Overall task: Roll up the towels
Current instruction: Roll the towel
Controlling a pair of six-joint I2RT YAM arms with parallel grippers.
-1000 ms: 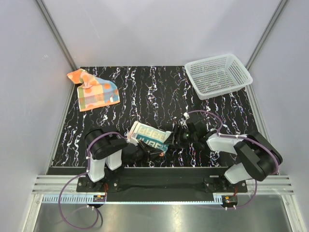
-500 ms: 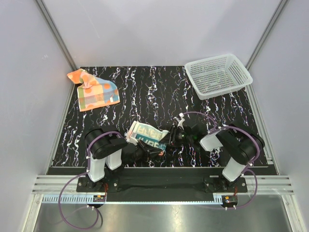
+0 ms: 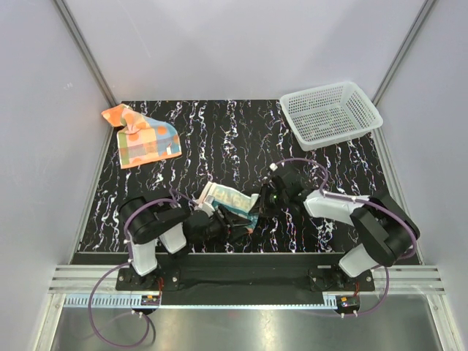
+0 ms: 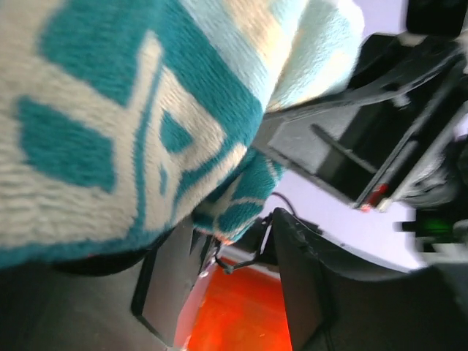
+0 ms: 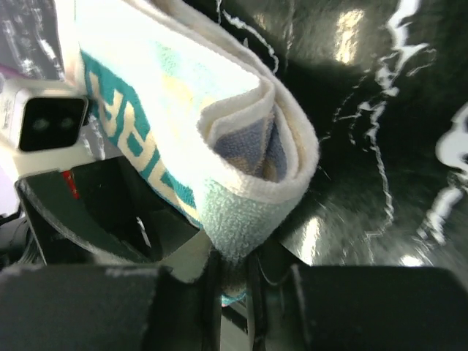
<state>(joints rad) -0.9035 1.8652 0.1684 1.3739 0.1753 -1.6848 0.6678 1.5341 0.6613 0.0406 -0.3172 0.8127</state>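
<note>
Far beyond the left gripper (image 3: 231,223) and well off to its left, the orange patchwork towel (image 3: 143,139) lies rumpled on the black marbled table (image 3: 219,139), touched by nothing. The left gripper sits low near the table's near edge, its fingers over the near side of the cream towel (image 3: 228,199). In its wrist view the teal-lettered pile lies close to the fingers (image 4: 311,307), which stand apart with a clear gap between them — nothing is pinched there. The cream towel is a loose, partly folded roll just beyond this gripper, reaching across to the other one. At its right end the right gripper (image 3: 259,202) has it: the jaws are nearly together on the folded corner, with cream and teal layers squeezed between them. The left arm's black parts crowd in just behind that corner, so both grippers meet at the same towel. Far beyond the right gripper and to its right, the white mesh basket (image 3: 330,113) stands at the table's far corner, well apart from both towels.
</note>
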